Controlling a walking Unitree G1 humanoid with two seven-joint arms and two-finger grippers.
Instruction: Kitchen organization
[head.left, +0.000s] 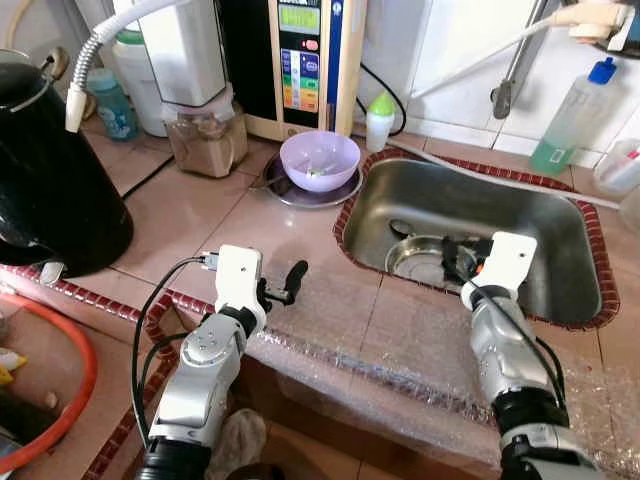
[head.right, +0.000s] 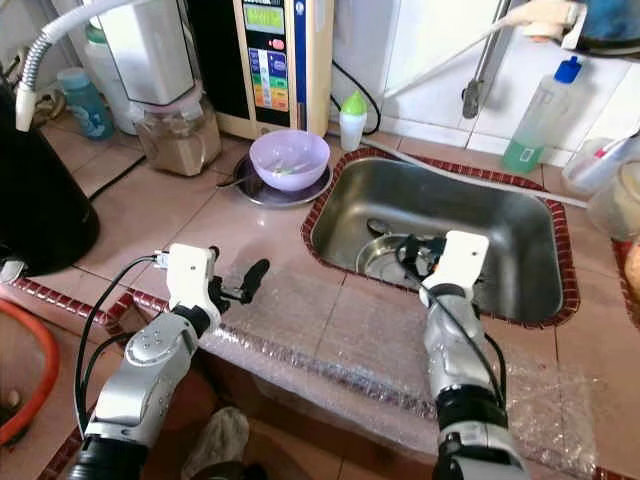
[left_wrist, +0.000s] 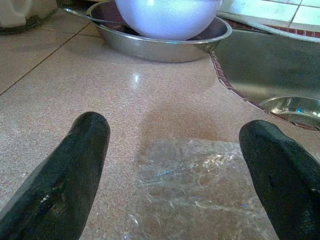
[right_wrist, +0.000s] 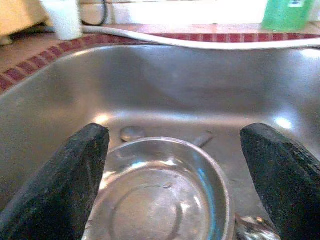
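While the right pincer (head.left: 458, 262) hangs inside the stainless sink (head.left: 560, 215), its two black fingers (right_wrist: 60, 190) are spread wide apart, released, with a shallow steel dish (right_wrist: 160, 200) lying on the sink floor between and below them. Just past the dish's far rim a spoon (right_wrist: 132, 133) rests on the sink bottom. The left pincer (head.left: 290, 283) hovers low over the pink speckled counter (head.left: 180, 215), to the left of the sink, and it too is released, its fingers (left_wrist: 65, 185) well apart and gripping nothing. Beneath it a sheet of clear bubble wrap (left_wrist: 200, 190) lies flat on the counter and runs along the front edge. Farther back, near the sink's left corner, a lilac bowl (head.left: 320, 160) sits in a steel plate (head.left: 290, 190); something pale lies inside the bowl, too small to identify. Behind the bowl stands a microwave oven with a coloured panel (head.left: 300, 60), and beside that a small white bottle with a green cap (head.left: 379, 120). A jar of brown powder (head.left: 205, 140) stands to the left of the microwave. A black kettle (head.left: 50, 170) occupies the counter's left end. A green dish-soap bottle with a blue cap (head.left: 575, 115) stands behind the sink, against the white tiled wall.
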